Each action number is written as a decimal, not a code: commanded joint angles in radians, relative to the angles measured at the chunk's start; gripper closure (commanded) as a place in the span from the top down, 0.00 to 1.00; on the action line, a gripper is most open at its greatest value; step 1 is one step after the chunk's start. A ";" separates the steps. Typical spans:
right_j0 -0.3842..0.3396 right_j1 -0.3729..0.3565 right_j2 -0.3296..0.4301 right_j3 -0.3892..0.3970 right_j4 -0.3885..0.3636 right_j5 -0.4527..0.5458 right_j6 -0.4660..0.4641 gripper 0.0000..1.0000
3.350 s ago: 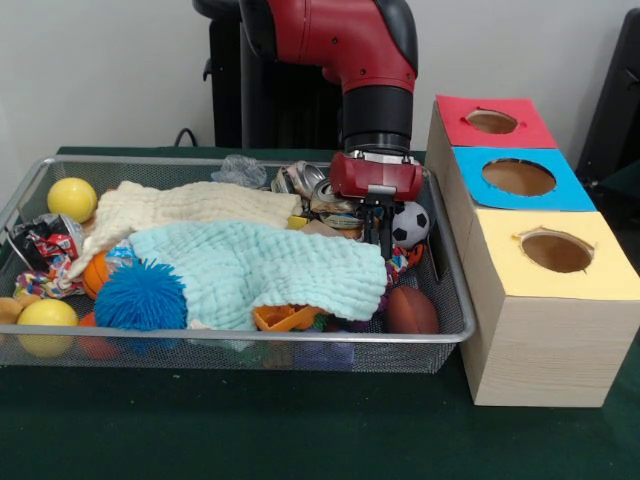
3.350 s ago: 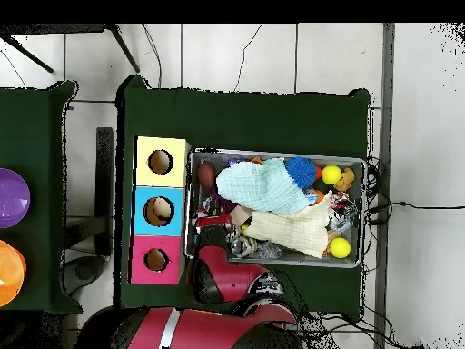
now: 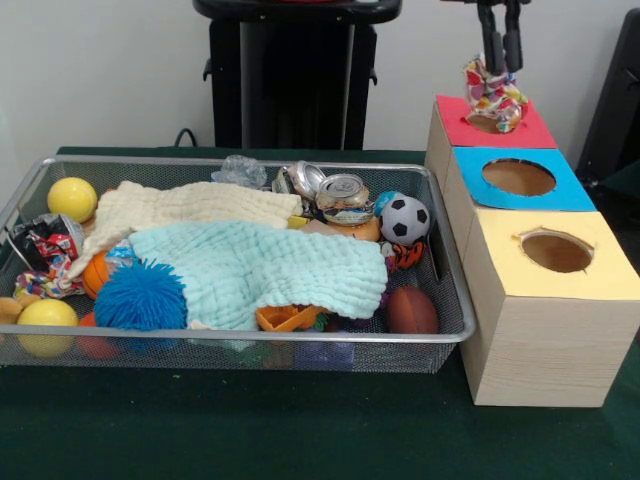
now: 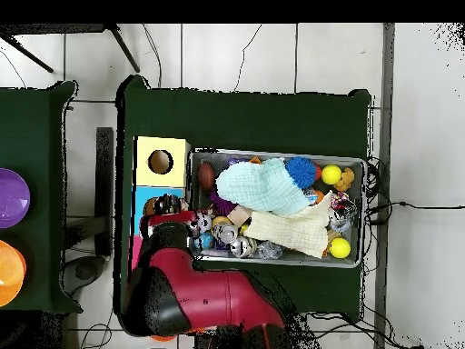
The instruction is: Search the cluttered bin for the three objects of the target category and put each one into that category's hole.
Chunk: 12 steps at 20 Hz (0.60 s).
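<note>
From the front, the pincer (image 3: pixel 499 62) is clamping a knotted cloth toy (image 3: pixel 493 97), which is dangling over the blue-topped box, near its hole; open air is surrounding it. Well aside, the mesh bin (image 3: pixel 452 330) is holding crinkled muslin cloths (image 3: pixel 262 268). From overhead, the black pincer is showing past the red arm's end.

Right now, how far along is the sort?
In hand: the gripper holds one cloth toy above the blue box, near its hole, not yet released. Done: cannot tell, since nothing shows inside the blue hole or yellow hole. Left: another knotted toy lies at the bin's end farthest from the boxes; any third may be hidden under the cloths.
</note>
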 commanded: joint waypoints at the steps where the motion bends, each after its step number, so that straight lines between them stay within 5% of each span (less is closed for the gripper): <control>1: 0.011 0.039 0.057 0.035 0.040 -0.125 0.302 0.00; 12: 0.091 0.248 -0.064 -0.073 0.058 -0.340 0.259 0.00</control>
